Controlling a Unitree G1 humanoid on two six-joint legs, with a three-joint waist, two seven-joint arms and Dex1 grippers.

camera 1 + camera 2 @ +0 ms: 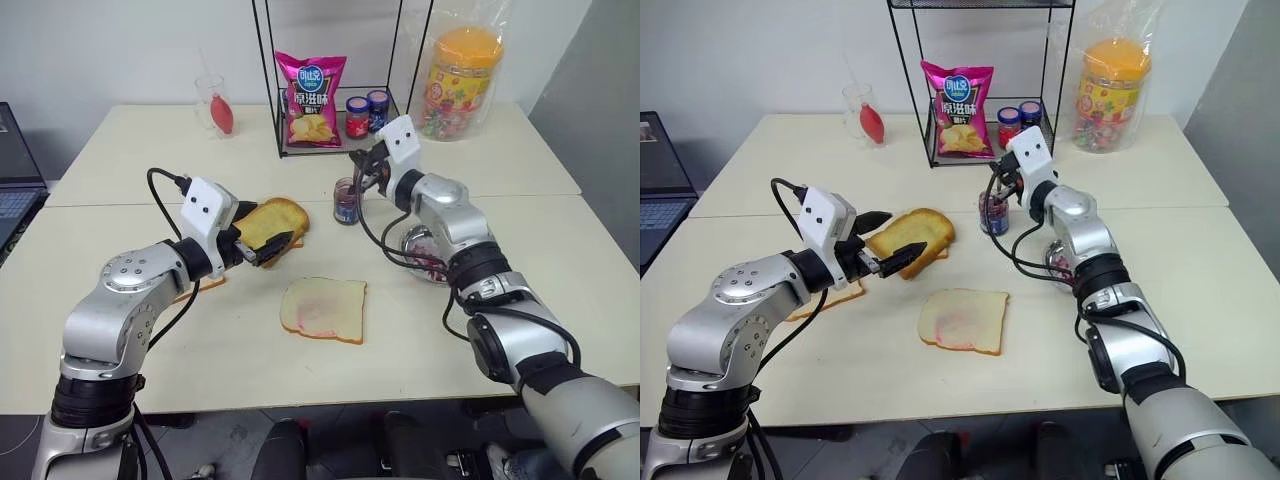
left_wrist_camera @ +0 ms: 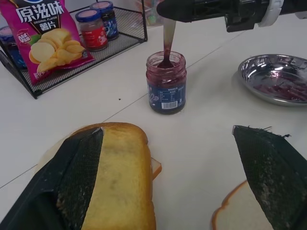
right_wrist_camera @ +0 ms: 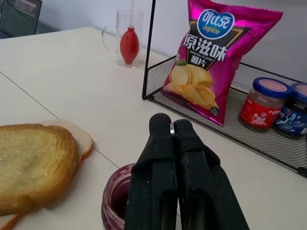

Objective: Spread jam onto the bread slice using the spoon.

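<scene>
1. The right gripper [image 2: 165,10] is hovering over the jam jar [image 2: 166,82], its fingers pinched tight on the spoon [image 2: 167,43], whose bowl is dipping into the jam [image 2: 165,65].
2. The left gripper [image 1: 895,241] is hanging with fingers spread wide and nothing between them, above the toasted slice [image 1: 912,233].
3. The bread slice [image 1: 324,308] is lying flat on the table [image 1: 120,150], nearer than the jar, with a pink smear at its middle.

Bread slice [image 1: 324,309]: white, pink-smeared, flat on table. Spoon [image 2: 167,40]: upright, bowl sunk in jam [image 2: 166,72], jar at bread's 12 o'clock.
</scene>
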